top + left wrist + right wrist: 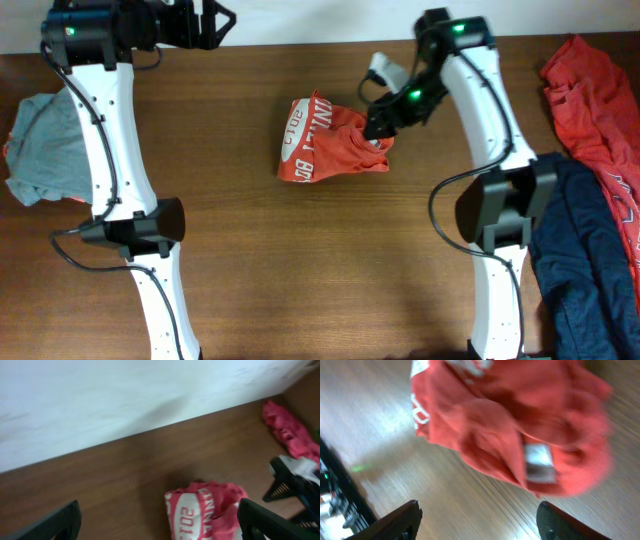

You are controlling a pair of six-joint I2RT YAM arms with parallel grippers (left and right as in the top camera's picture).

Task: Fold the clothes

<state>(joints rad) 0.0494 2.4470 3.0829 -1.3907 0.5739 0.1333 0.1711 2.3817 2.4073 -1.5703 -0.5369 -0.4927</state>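
The orange-red T-shirt [330,140] with white lettering lies crumpled at the middle of the table. It also shows in the left wrist view [207,510] and in the right wrist view [510,425], where its small white tag [539,462] faces up. My right gripper [378,128] hovers at the shirt's right edge, open and empty; in its own view its fingers [477,522] spread wide over bare wood. My left gripper [215,22] is open and empty at the table's far left edge, well away from the shirt, its fingers [160,522] wide apart.
A pale grey-green garment [45,150] lies at the left edge. Another red garment [590,90] and a navy one [585,260] lie at the right edge. A white wall [125,395] borders the table's far side.
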